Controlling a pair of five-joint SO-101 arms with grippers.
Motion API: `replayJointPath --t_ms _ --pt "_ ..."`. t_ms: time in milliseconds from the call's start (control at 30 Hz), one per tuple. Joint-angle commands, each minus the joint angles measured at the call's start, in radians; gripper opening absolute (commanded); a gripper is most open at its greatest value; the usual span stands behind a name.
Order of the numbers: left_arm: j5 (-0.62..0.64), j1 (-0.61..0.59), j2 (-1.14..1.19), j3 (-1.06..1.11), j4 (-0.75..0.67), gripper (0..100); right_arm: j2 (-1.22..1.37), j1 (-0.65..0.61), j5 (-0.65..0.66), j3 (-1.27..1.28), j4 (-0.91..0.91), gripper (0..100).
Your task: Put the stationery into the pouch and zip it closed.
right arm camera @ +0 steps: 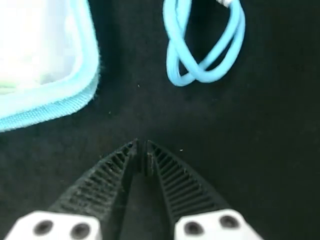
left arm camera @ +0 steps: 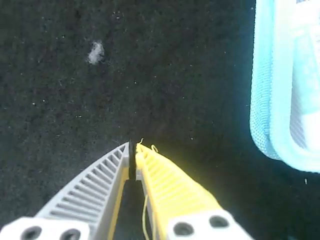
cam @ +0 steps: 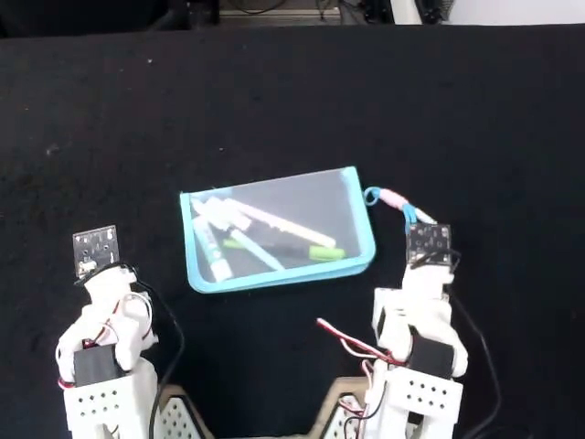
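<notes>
A light-blue pouch (cam: pixel 279 230) with a clear front lies flat mid-table, with several pens and markers (cam: pixel 265 240) visible inside it. Its blue cord loop (cam: pixel 372 195) with a pink tag sticks out at the pouch's right corner. My left gripper (left arm camera: pixel 133 148) is shut and empty over bare black cloth, with the pouch's edge (left arm camera: pixel 262 100) off to its side. Also shut and empty, my right gripper (right arm camera: pixel 141 145) hovers just short of the cord loop (right arm camera: pixel 202 55) and the pouch's corner (right arm camera: pixel 60 95). In the high view both arms sit near the table's front, left (cam: pixel 105 302) and right (cam: pixel 422 293).
The black table cloth (cam: pixel 292 110) stretches wide behind and beside the pouch. A small white fleck (left arm camera: pixel 95 51) lies on the cloth ahead of my left gripper.
</notes>
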Motion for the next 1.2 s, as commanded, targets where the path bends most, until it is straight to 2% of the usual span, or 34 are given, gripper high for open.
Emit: replayJointPath --t_ms 0,133,400,1167 --pt "0.011 0.004 -0.008 0.024 0.005 3 -0.001 -0.066 -0.092 -0.054 0.006 1.5" --pt "0.011 0.004 -0.008 0.024 0.005 3 -0.001 -0.143 -0.101 -0.05 0.014 1.3" --pt "0.011 0.004 -0.008 0.024 0.005 3 -0.001 -0.215 -0.101 -0.022 0.009 1.3" --pt "0.011 0.002 -0.008 0.024 0.005 3 -0.021 -0.218 -0.094 -0.002 0.015 1.5"
